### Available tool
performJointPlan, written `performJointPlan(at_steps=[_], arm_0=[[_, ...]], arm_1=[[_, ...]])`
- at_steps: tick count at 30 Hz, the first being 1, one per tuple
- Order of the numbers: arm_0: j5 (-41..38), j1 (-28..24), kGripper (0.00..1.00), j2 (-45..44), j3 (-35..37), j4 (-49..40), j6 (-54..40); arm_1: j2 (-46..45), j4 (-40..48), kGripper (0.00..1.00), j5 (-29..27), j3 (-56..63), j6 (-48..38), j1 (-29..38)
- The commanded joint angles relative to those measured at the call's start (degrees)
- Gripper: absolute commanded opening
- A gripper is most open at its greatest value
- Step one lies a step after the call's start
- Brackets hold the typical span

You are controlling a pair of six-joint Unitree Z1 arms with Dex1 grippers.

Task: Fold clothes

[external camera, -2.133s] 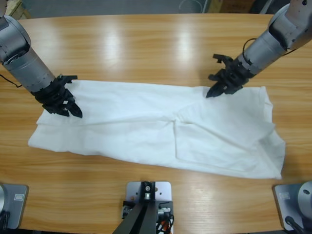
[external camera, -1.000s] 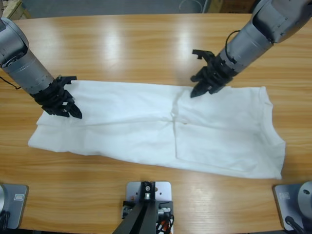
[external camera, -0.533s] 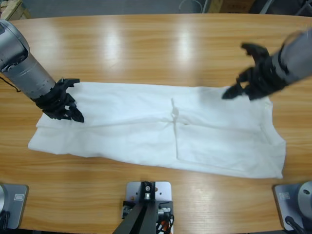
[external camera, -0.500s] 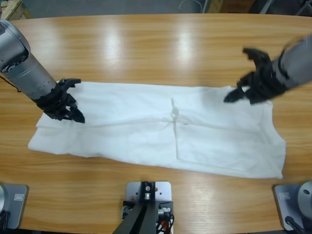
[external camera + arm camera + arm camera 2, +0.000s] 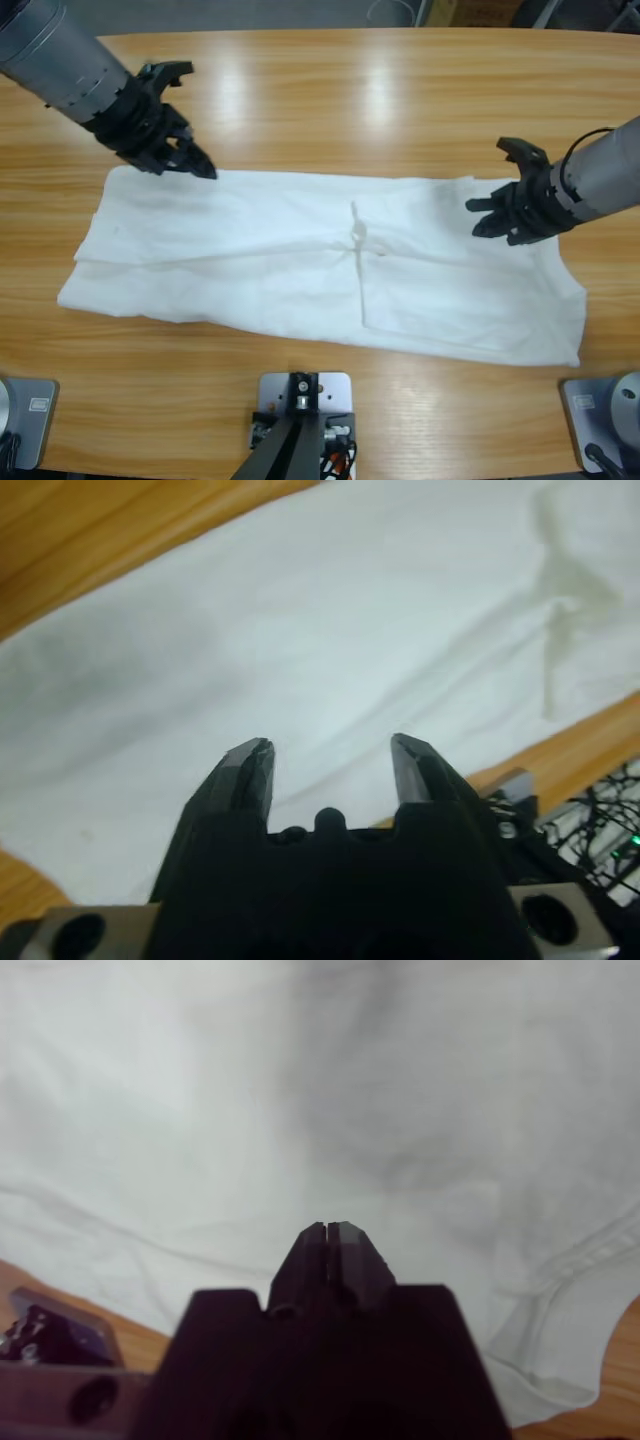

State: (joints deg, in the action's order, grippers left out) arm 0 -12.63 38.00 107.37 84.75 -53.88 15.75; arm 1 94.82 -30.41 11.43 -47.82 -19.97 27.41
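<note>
One white T-shirt (image 5: 320,265) lies spread lengthwise across the wooden desk (image 5: 330,90), flattened but wrinkled, with a small puckered crease near its middle and a folded layer showing along its near edge. At the far left corner of the cloth hangs the left claw (image 5: 190,160), its tips just at the shirt's upper edge; in its wrist view the left claw (image 5: 330,770) has its two black jaws spread apart over white fabric, gripping nothing. Over toward the other end, the right claw (image 5: 485,215) hovers above the shirt's upper right part. Seen from its own wrist, the right claw (image 5: 328,1232) has its jaws pressed together, with no cloth visible between them, white fabric filling the view beyond.
</note>
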Motion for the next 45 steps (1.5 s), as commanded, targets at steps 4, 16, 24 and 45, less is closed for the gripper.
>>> performJointPlan(at_steps=[4,16,24,45], arm_0=[[-1.5,8.2,0.296,12.2,6.4,0.5,3.2],[-1.7,14.1,0.282,21.5,15.0,2.1,9.2],[-1.4,16.2,0.0,25.9,17.5,2.2,9.8],[-0.5,22.4,0.0,26.5,18.9,-1.3,11.5]], arm_1=[[4.4,1.8,0.0,-1.6,0.7,-0.7,-0.9],[6.0,2.1,0.0,-1.2,1.7,-0.3,-0.9],[4.5,1.9,0.0,-1.2,2.1,-0.3,-0.9],[1.8,1.5,0.0,-0.6,2.5,-0.3,-0.9]])
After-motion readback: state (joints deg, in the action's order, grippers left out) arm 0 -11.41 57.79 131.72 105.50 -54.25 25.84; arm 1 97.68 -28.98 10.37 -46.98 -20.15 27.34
